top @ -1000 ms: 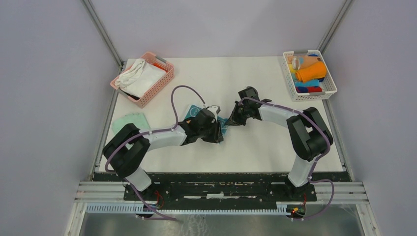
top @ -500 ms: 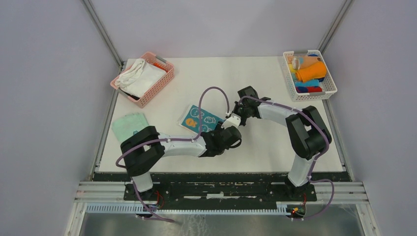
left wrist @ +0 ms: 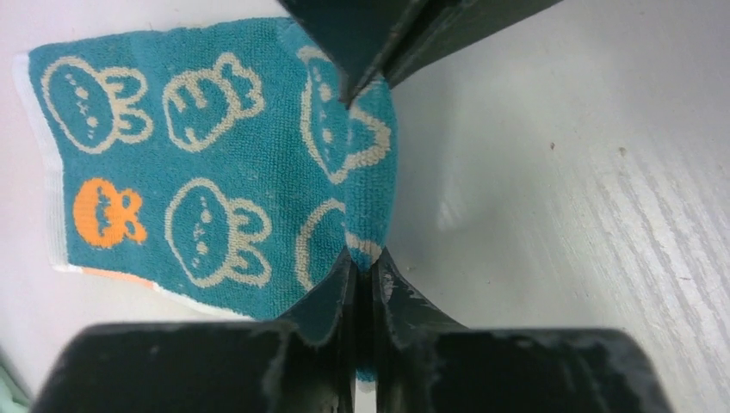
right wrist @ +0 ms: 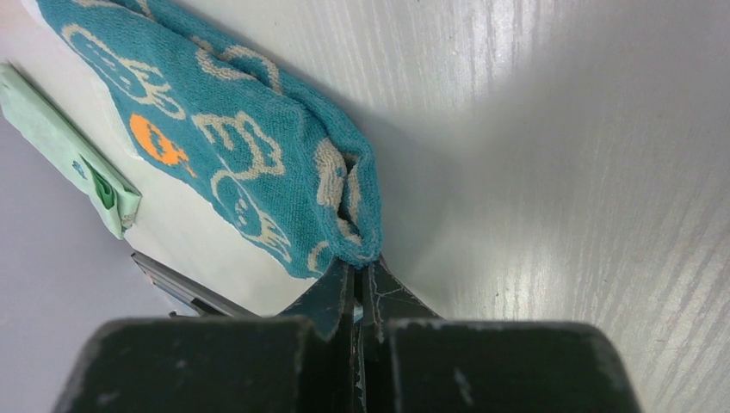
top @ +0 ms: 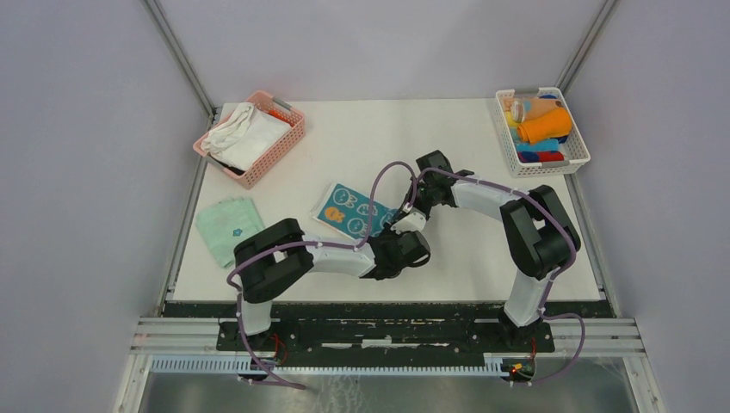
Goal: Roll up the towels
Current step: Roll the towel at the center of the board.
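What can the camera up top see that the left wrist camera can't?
Only the top view shows the pink basket and the white basket holding rolled towels. Only the left wrist view shows that the prints are bunnies and a carrot, and the left gripper pinching the folded edge. Both show the teal towel.

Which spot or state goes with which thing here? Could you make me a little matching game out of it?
Things:
1. teal printed towel
2. mint green towel
3. pink basket
4. white basket

Places:
A. far right corner, holding rolled towels
B. far left corner, holding a white cloth
C. lying flat by the left edge
D. in the middle, one edge folded over

Pairs: 1-D, 2-C, 3-B, 4-A
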